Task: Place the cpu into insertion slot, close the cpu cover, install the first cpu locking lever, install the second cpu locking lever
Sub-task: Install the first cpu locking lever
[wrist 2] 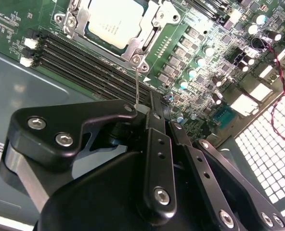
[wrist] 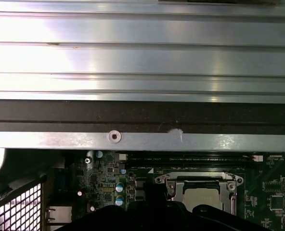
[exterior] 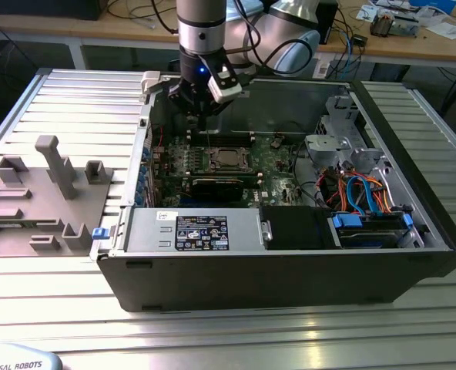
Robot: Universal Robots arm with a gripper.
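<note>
1. Second wrist view put your gripper (wrist 2: 152, 113) low over the green motherboard (wrist 2: 214, 72), its black fingers (wrist 2: 154, 144) drawn together on a thin wire locking lever (wrist 2: 137, 91) that ran from the fingertips up to the socket's corner.
2. Just beyond the fingertips, you could see the cpu (wrist 2: 114, 20) lying flat in the insertion slot (wrist 2: 151, 44), its pale silver top showing through the window of the cpu cover (wrist 2: 141, 36), which lay closed down around it.
3. Beside the socket, the long black memory slots (wrist 2: 80, 62) ran along its edge, between it and the grey case wall.
4. In the first wrist view, you had the cpu (wrist: 203, 196) again framed by the cover (wrist: 200, 177), below a grey metal case rail (wrist: 133, 140) and the ribbed aluminium table (wrist: 142, 57).
5. In the exterior view, your arm (exterior: 203, 31) stood over the far side of the open computer case (exterior: 290, 270), with the gripper (exterior: 203, 116) just behind the socket (exterior: 226, 159).
6. Toward the exterior view's left, a grey fixture block (exterior: 39, 200) sat on the table, right beside the case; blue and orange cables (exterior: 363, 193) lay inside toward the exterior view's right.
</note>
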